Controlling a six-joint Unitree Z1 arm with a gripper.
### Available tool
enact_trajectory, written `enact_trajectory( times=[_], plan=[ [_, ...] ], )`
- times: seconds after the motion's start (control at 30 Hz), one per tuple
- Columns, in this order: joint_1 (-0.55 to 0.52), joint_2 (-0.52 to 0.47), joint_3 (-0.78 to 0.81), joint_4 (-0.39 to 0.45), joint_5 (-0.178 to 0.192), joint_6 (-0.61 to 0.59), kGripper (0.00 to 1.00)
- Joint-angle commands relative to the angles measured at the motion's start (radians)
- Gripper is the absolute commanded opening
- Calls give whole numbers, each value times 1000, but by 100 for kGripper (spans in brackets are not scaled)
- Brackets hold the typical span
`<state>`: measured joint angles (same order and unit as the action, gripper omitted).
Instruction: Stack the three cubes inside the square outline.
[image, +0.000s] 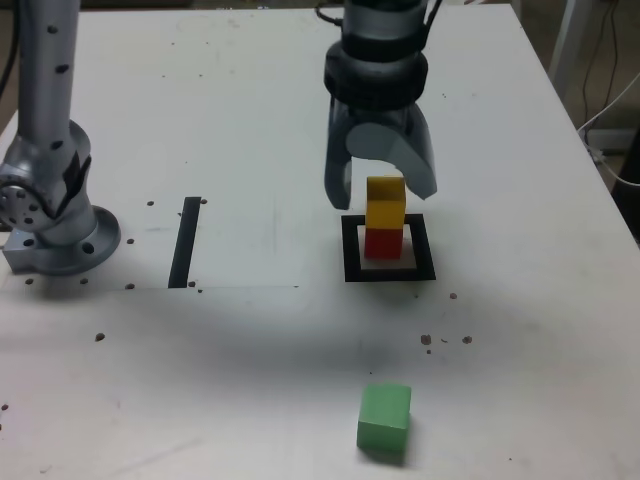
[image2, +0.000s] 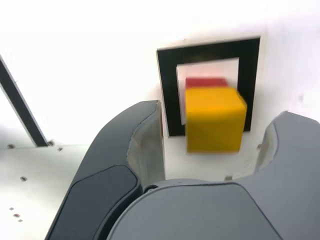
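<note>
In the exterior view alone, the green cube (image: 384, 420) lies outside the square outline (image: 389, 270).

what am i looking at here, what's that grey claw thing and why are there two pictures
The grey claw is a gripper on the end of a robot arm. One picture comes from a camera standing off the arm, the other from a camera on its wrist, looking past the two fingers. On the white table a yellow cube sits on a red cube inside a black square outline. A green cube lies apart, nearer the off-arm camera. The jaws stand open above the yellow cube, holding nothing.
</note>
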<state>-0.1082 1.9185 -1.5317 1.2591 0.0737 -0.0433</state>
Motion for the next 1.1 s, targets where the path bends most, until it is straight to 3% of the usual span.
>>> enact_trajectory(
  times=[0.0, 0.5, 1.07],
  plan=[
    [-29, -21, -15, 21, 0, -11, 99],
    [-345, 22, -42, 25, -68, -238, 99],
    [-547, 132, -35, -167, -145, -415, 98]
  ],
)
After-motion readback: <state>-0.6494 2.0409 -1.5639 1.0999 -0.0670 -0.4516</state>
